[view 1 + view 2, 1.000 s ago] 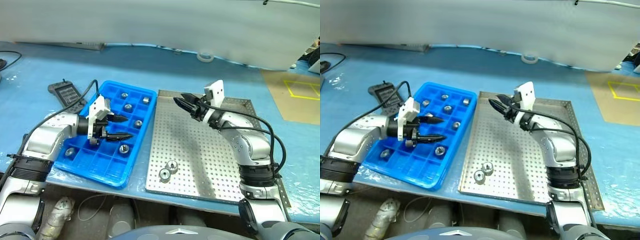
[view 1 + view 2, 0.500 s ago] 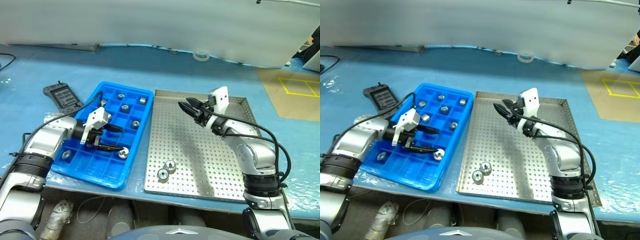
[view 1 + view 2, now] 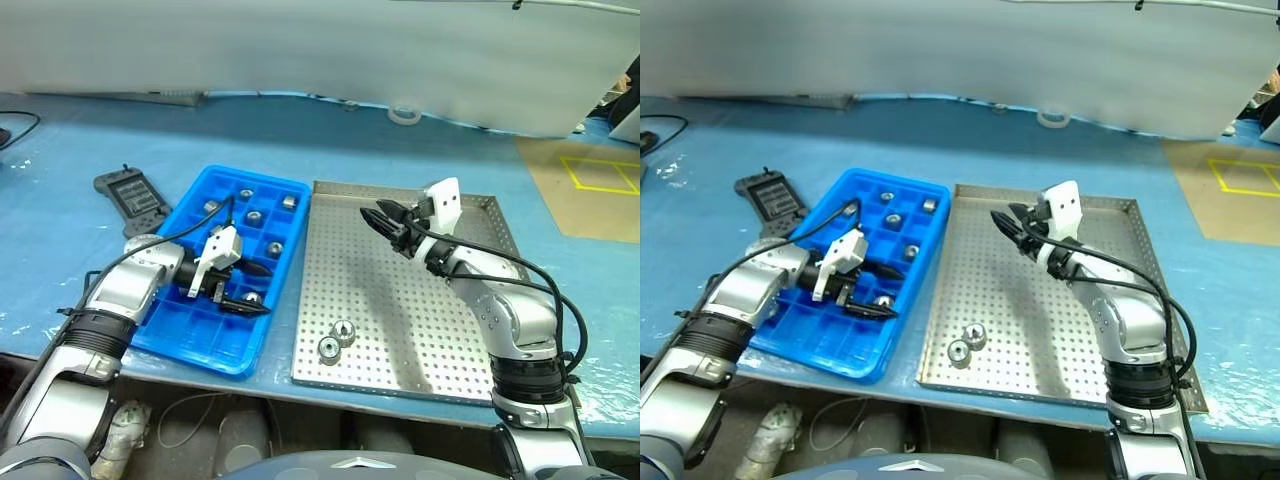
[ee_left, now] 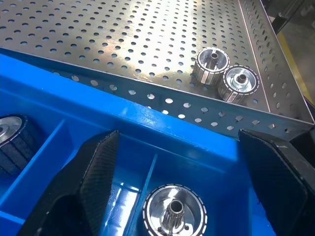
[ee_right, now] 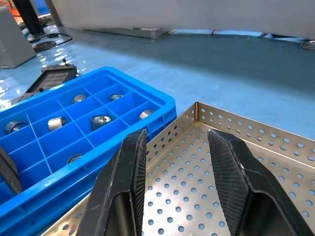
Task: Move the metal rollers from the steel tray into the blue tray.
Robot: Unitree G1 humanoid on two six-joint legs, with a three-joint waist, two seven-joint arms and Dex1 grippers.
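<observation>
Rollers: you see two metal rollers (image 3: 336, 340) near the steel tray's (image 3: 400, 340) near edge; left gripper (image 3: 250, 288) gapes empty over the blue tray (image 3: 195, 340); right gripper (image 3: 385, 217) half-open, empty.

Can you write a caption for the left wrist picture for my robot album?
Open left gripper above a shiny silver metal roller in the bright blue plastic tray.
</observation>
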